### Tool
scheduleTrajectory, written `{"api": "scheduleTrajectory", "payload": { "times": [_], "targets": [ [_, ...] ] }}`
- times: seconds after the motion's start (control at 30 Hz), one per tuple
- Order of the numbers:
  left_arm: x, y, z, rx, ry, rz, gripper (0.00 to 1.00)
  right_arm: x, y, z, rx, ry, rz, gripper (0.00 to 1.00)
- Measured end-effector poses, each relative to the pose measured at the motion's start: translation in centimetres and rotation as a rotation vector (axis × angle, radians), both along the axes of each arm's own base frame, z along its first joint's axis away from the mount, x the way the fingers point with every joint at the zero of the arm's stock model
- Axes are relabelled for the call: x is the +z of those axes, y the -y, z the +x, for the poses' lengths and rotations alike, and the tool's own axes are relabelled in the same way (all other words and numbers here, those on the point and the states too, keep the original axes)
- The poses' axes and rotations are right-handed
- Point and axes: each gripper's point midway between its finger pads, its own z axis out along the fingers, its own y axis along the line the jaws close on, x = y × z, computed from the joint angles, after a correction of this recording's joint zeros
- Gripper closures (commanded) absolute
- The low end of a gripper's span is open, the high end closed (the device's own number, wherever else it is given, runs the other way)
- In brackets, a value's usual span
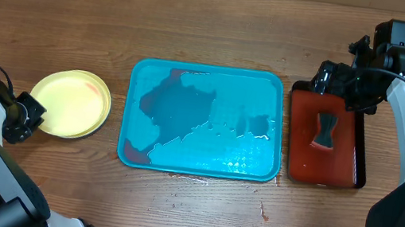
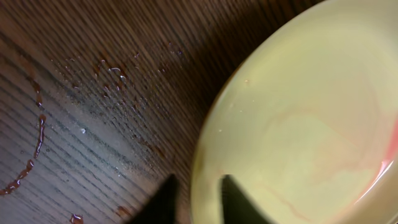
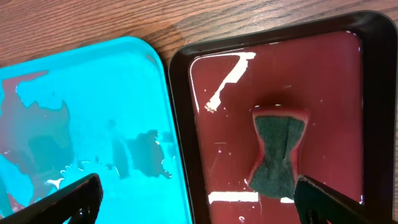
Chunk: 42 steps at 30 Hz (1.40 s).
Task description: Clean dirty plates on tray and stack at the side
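Note:
A pale yellow-green plate (image 1: 69, 102) lies on the table left of the teal tray (image 1: 204, 159). I cannot tell whether other plates lie beneath it. A faint red smear shows near its rim. My left gripper (image 1: 32, 113) is at the plate's left edge. In the left wrist view its fingers (image 2: 198, 186) straddle the rim of the plate (image 2: 298, 124), closed narrowly on it. The teal tray holds no plates, only water and reddish film; it also shows in the right wrist view (image 3: 93, 93). My right gripper (image 3: 196, 199) is wide open and empty above the gap between the two trays.
A dark red black-rimmed tray (image 1: 297, 161) lies right of the teal tray, and a red sponge with a dark scrub face (image 1: 324, 132) rests in it, also in the right wrist view (image 3: 278, 152). Small sauce drops dot the wood near the plate (image 2: 37, 143).

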Motion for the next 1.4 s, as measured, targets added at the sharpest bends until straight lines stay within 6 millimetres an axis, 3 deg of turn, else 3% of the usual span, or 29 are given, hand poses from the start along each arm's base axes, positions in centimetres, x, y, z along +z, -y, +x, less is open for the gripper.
{"api": "scheduleTrajectory", "payload": {
  "times": [0.1,0.37,0.47,0.6,0.63,0.67,0.7,0.73,0.77,0.83,0.93,1.03,1.1,1.23,1.4],
  "targets": [
    [0.0,0.2,0.3,-0.001,0.014,-0.012,0.37,0.0,0.0,0.0,0.0,-0.001,0.0,0.0],
    [1.2,2.8,2.8,-0.13,0.126,-0.109,0.38,0.0,0.0,0.0,0.0,-0.001,0.0,0.0],
    [3.4,3.7,4.7,-0.201,0.179,-0.121,0.4,0.0,0.0,0.0,0.0,0.0,0.0,0.0],
    [7.6,4.9,7.1,-0.302,0.23,-0.112,0.39,0.0,-0.1,-0.1,0.001,-0.003,0.002,0.0],
    [8.8,5.2,7.7,-0.333,0.247,-0.101,0.37,0.0,-0.1,-0.2,0.001,-0.008,0.005,0.0],
    [10.3,5.6,8.4,-0.366,0.269,-0.085,0.28,0.0,-0.1,-0.3,0.001,-0.014,0.006,0.0],
    [11.7,6.0,8.9,-0.396,0.29,-0.069,0.1,0.0,-0.1,-0.4,0.002,-0.017,0.008,0.0],
    [13.2,6.6,9.4,-0.432,0.315,-0.048,0.0,0.2,-0.1,-0.4,0.002,-0.011,0.008,0.0],
    [14.7,7.1,9.9,-0.46,0.346,-0.024,0.0,0.5,-0.1,-0.5,0.002,-0.003,0.008,0.0],
    [17.3,8.4,10.7,-0.516,0.405,0.019,0.0,2.0,-0.1,-0.6,0.002,0.04,0.003,0.0],
    [20.1,10.7,11.6,-0.59,0.484,0.066,0.0,7.1,0.2,-1.5,-0.004,0.183,-0.024,0.0],
    [20.3,12.0,12.2,-0.629,0.499,0.065,0.0,12.3,0.4,-3.7,-0.012,0.319,-0.045,0.0],
    [20.1,12.2,12.3,-0.638,0.495,0.062,0.0,16.5,0.3,-6.9,-0.017,0.424,-0.054,0.0],
    [20.1,12.2,12.3,-0.642,0.494,0.064,0.0,19.6,0.2,-10.9,-0.02,0.504,-0.057,0.0],
    [20.1,12.2,12.3,-0.642,0.495,0.064,0.0,21.8,0.1,-13.3,-0.023,0.587,-0.065,0.0]
  ]
}}
